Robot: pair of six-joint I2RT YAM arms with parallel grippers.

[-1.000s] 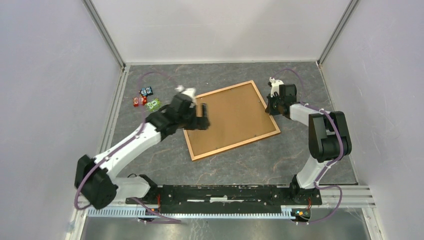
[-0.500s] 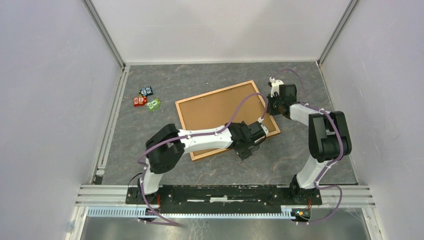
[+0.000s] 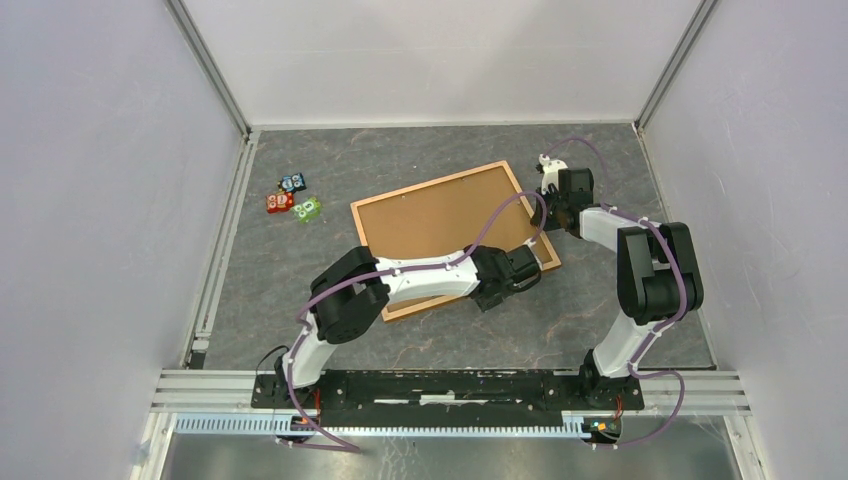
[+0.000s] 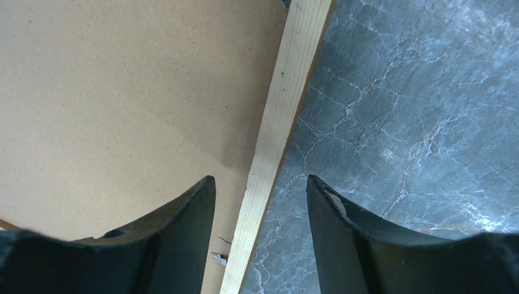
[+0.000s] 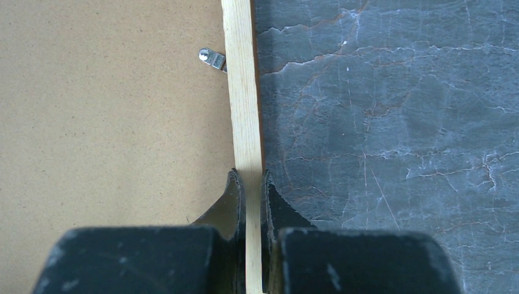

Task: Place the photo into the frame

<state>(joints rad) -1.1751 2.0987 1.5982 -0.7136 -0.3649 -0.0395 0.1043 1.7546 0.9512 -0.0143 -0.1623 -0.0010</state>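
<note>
Two grippers meet the frame [image 3: 450,235], back-up on the table [image 3: 330,160]: left gripper [image 3: 524,270] near the middle of its near edge, right gripper [image 3: 545,213] on its right edge; left wrist: fingers [image 4: 190,211] spread astride the wooden edge, not touching it; right wrist: fingers [image 5: 235,199] pinching that edge.

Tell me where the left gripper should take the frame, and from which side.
The thin near-edge rail, from above. The frame lies flat, back up, so only its rim is pinchable; the left gripper hangs astride that rail, jaws open.
</note>
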